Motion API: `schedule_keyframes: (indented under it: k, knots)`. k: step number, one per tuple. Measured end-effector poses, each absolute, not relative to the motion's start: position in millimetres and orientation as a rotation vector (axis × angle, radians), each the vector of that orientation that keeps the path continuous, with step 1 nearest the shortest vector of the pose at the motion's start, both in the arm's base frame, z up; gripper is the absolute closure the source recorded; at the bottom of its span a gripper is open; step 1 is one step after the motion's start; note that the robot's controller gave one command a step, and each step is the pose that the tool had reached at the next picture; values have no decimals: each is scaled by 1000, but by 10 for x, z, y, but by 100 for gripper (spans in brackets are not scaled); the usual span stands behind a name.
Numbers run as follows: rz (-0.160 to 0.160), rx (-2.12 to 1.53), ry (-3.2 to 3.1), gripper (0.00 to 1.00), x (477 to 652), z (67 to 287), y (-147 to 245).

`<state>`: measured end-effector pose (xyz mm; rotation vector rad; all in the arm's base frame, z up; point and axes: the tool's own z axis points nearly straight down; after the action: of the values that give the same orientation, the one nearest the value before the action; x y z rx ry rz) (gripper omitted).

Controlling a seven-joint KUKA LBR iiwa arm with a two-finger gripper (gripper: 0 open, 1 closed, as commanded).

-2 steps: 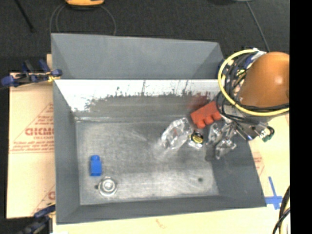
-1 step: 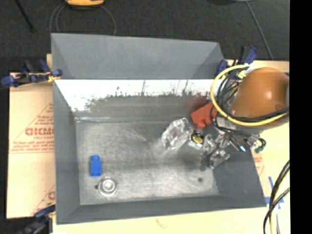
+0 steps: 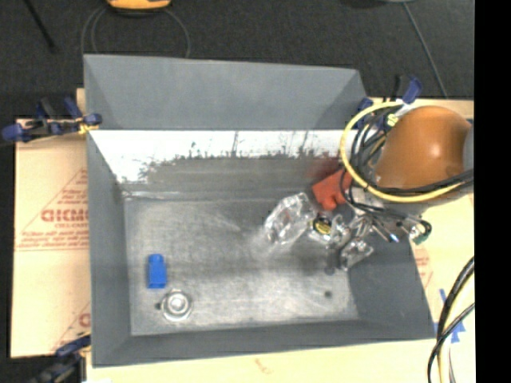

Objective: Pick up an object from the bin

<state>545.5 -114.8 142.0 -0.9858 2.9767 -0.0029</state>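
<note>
hand point(image 3: 345, 252): low at centre right of frame, inside the bin point(image 3: 239, 294); spread or closed, cannot tell
nearest thing: clear crumpled plastic piece point(image 3: 286, 218), just left of the hand
above it: red piece point(image 3: 326, 188), partly behind the arm's cables
lower left: blue block point(image 3: 156, 270); silver round cap point(image 3: 176, 304); well apart from the hand

Four loose things lie in the one grey metal bin point(image 3: 239, 102): one small blue block point(image 3: 156, 271) at lower left, one round silvery metal piece point(image 3: 176, 305) just below it, one clear crumpled plastic piece point(image 3: 286, 219) right of centre, one red piece point(image 3: 327, 188) at its upper right
</note>
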Motion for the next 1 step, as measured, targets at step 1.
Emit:
schedule_keyframes:
  k: [1]
  knots:
    - [2,-1156,2921,100,4909,1564,-885]
